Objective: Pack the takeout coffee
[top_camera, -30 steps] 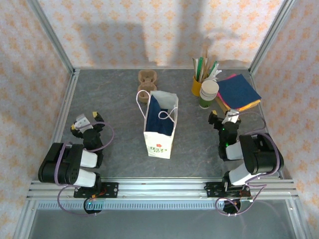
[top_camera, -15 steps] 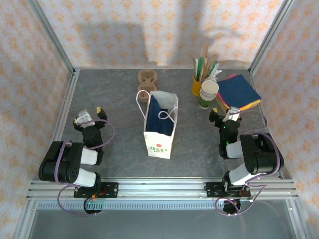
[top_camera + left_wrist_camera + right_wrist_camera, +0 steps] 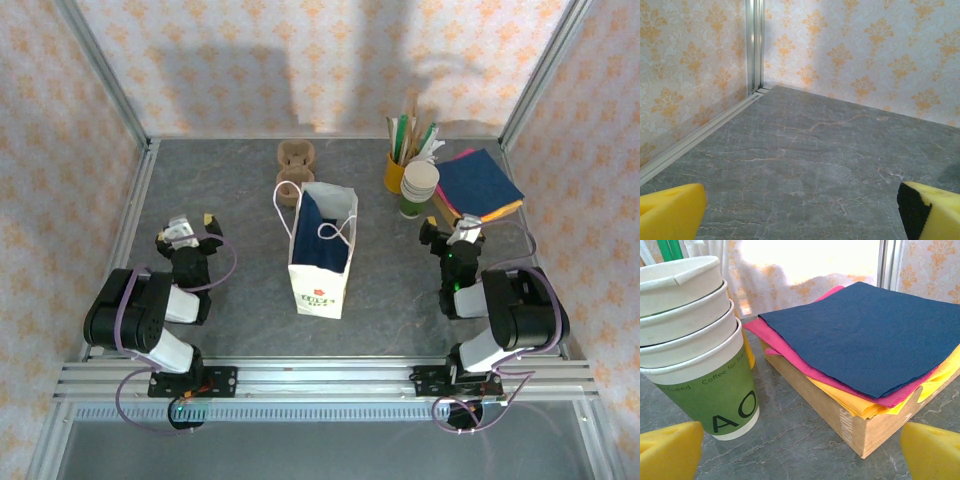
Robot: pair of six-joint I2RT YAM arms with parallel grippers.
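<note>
A grey marbled tabletop (image 3: pixel 230 180) sits inside walls papered cream with orange damask, framed by aluminium rails.

The left gripper (image 3: pixel 193 224) hangs low near its own base, its yellow-padded fingers spread wide and holding nothing. Its wrist view looks over bare stone toward the far left corner. The right gripper (image 3: pixel 449 236) is likewise spread and empty. Just ahead of it stands a stack of lidless white-and-green paper cups (image 3: pixel 695 340), and beside that a shallow brown cardboard box (image 3: pixel 840 415) piled with yellow, pink and navy paper napkins (image 3: pixel 865 340). Behind the stack is a yellow cup of sticks and straws (image 3: pixel 396 172).

Out in the middle of the table, between the arms, a white paper carrier bag with cord handles (image 3: pixel 320 275) stands upright with its mouth open. The opening is lined with something navy. Beyond it, near the back wall, lies a brown moulded cardboard cup carrier (image 3: pixel 295 160).

As for the takeout coffee, I cannot tell whether it is down inside the bag, because the navy lining hides whatever lies below. With both grippers empty and drawn back, this looks like a pause between steps rather than a carry. I judge that the next move calls for checking the bag's contents from above. If the coffee is not there, it must be found, gripped around its body and lowered upright so the bag does not tip.
</note>
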